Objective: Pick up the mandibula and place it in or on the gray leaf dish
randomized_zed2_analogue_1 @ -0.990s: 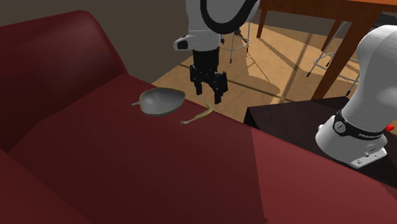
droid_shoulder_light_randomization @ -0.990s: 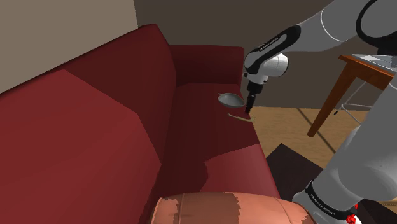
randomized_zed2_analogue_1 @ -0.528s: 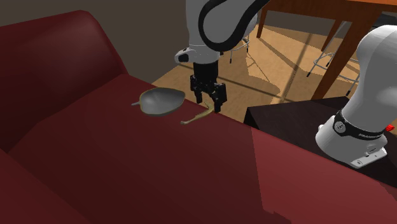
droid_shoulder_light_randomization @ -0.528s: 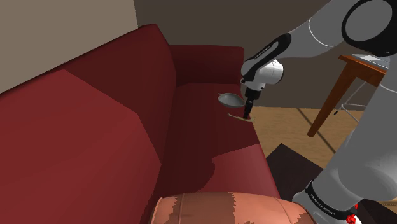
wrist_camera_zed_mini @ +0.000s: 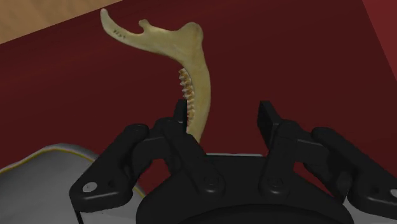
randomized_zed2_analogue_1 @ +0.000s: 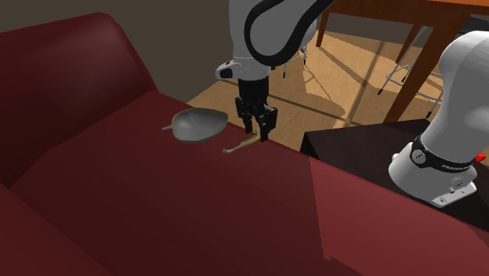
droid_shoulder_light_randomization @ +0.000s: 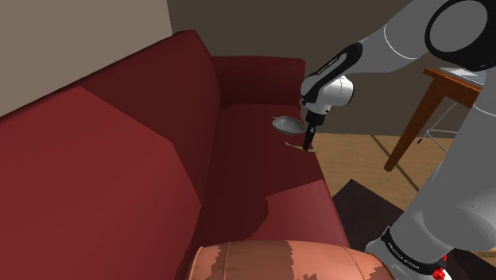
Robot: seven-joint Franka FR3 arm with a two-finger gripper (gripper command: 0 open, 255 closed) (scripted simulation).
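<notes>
While the gripper (wrist_camera_zed_mini: 226,116) hangs low over the red sofa (randomized_zed2_analogue_1: 157,204) seat, I'm calling this the grasp step: fingers down around the mandibula (wrist_camera_zed_mini: 191,70), but not closed on it. On the wrist view the two black fingers stand apart. The pale bone runs up between them, pressed close to the inner face of one finger, with bare red cushion between it and the other (so nothing is clamped, as far as I can judge). Its toothed edge faces the nearer finger, and the long branch reaches away ahead of the fingertips.

From the second exterior view the gripper (randomized_zed2_analogue_1: 258,132) points straight down, its tips at one end of the bone, which lies flat on the seat. The gray leaf dish (randomized_zed2_analogue_1: 200,123) sits on the same cushion just beside the gripper, near the bone but apart from it.

Next, I think, comes the squeeze. The bone sits off-centre in the gap, so the far finger will have to travel across and may nudge it. It's thin and curved, so I'd expect it to want to pivot. Once the grip is firm, it needs a lift clear of the cushion. Then a short sideways carry takes it over the dish, with a low release so it settles inside the rim.
</notes>
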